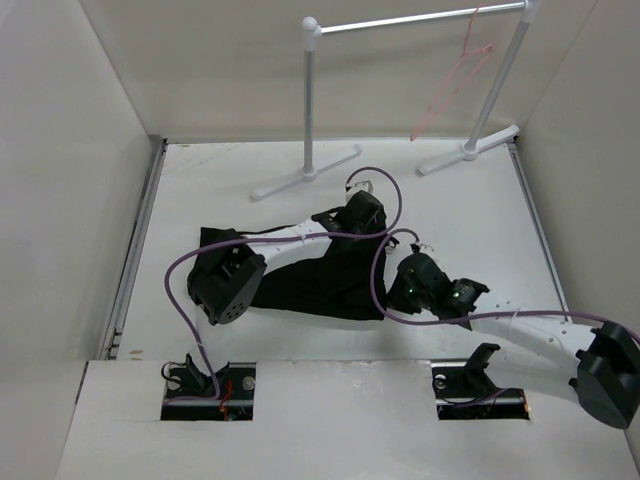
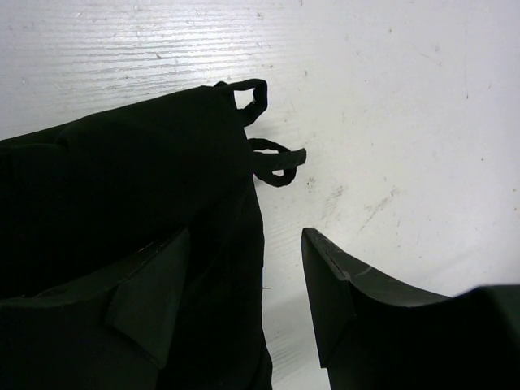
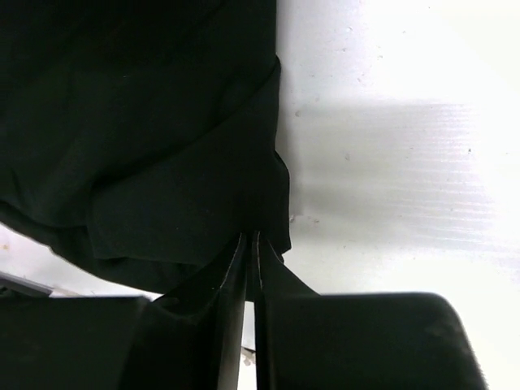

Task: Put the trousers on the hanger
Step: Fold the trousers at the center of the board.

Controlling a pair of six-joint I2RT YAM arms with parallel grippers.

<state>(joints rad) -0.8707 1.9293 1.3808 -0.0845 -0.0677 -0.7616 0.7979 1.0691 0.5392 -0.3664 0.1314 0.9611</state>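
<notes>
The black trousers (image 1: 320,285) lie crumpled flat on the white table between the two arms. My left gripper (image 1: 345,222) is open at their far edge. In the left wrist view its jaws (image 2: 244,244) straddle that edge, one finger (image 2: 146,292) over the fabric (image 2: 122,179), the other (image 2: 341,292) over bare table. Two small fabric loops (image 2: 272,158) stick out there. My right gripper (image 1: 400,285) is shut just over the trousers' right edge (image 3: 146,122), with nothing between its tips (image 3: 252,240). The pink hanger (image 1: 455,75) hangs on the rack's bar at the back right.
The white tubular garment rack (image 1: 312,100) stands at the back with two feet on the table (image 1: 450,210). White walls enclose the left, back and right sides. Purple cables (image 1: 385,215) loop over both arms.
</notes>
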